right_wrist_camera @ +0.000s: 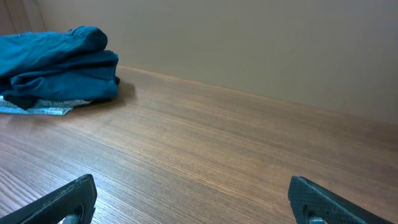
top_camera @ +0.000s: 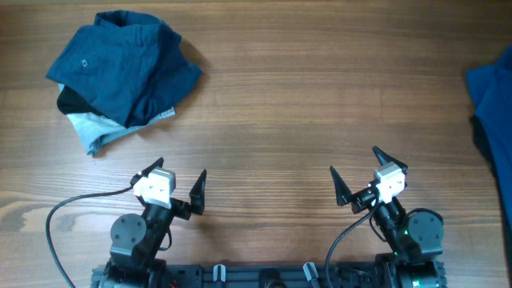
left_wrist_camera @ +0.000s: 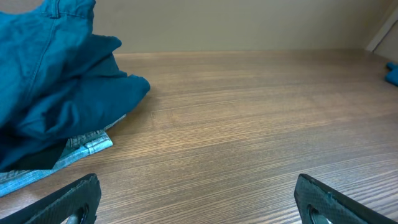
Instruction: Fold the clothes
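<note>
A crumpled pile of clothes (top_camera: 120, 72) lies at the table's far left: dark blue garments over a light blue denim piece. It also shows in the left wrist view (left_wrist_camera: 56, 93) and in the right wrist view (right_wrist_camera: 59, 62). More blue cloth (top_camera: 494, 120) lies on the table at the right. My left gripper (top_camera: 178, 182) is open and empty near the front edge, well short of the pile. My right gripper (top_camera: 356, 176) is open and empty at the front right. Both sets of fingertips show over bare wood, in the left wrist view (left_wrist_camera: 199, 202) and in the right wrist view (right_wrist_camera: 193, 202).
The wooden table (top_camera: 272, 120) stretches between the pile and the right-hand cloth. A plain wall stands behind the table's far edge (right_wrist_camera: 261, 50). A black cable (top_camera: 64, 212) loops at the front left by the left arm's base.
</note>
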### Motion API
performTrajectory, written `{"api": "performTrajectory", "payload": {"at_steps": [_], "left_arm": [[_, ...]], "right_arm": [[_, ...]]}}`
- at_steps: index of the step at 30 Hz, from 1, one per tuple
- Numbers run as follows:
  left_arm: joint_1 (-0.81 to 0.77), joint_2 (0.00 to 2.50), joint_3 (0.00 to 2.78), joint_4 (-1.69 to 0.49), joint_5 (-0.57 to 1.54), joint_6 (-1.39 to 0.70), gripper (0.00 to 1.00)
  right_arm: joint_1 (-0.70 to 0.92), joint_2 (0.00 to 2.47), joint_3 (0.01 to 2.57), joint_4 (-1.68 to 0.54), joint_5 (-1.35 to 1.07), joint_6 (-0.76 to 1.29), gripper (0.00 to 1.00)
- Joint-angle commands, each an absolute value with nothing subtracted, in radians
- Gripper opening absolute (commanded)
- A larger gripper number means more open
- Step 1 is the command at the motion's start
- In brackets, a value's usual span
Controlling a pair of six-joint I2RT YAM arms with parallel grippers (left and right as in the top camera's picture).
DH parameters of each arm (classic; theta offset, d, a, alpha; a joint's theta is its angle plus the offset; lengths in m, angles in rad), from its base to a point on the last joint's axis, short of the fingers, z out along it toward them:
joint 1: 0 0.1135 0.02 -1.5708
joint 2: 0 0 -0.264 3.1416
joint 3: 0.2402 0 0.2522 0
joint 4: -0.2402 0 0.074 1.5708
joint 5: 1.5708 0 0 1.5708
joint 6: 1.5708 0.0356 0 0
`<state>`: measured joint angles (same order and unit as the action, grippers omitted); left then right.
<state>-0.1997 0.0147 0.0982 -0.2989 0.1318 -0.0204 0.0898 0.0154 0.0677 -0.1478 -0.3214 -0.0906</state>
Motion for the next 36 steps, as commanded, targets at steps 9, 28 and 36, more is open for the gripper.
{"api": "performTrajectory", "payload": {"at_steps": [9,28,36], "left_arm": [[-0.194,0.007,0.092,-0.295,0.144,-0.008,1.0],[-0.194,0.007,0.092,-0.294,0.145,-0.008,1.0],[-0.194,0.007,0.092,-0.295,0.167,-0.009,1.0]], "right_arm": [[0.086,0.007,0.07,-0.142,-0.338,-0.078,0.99],[0.086,0.007,0.07,-0.142,-0.338,-0.078,0.99],[0.086,0.007,0.07,-0.139,-0.405,0.099,1.0]]}}
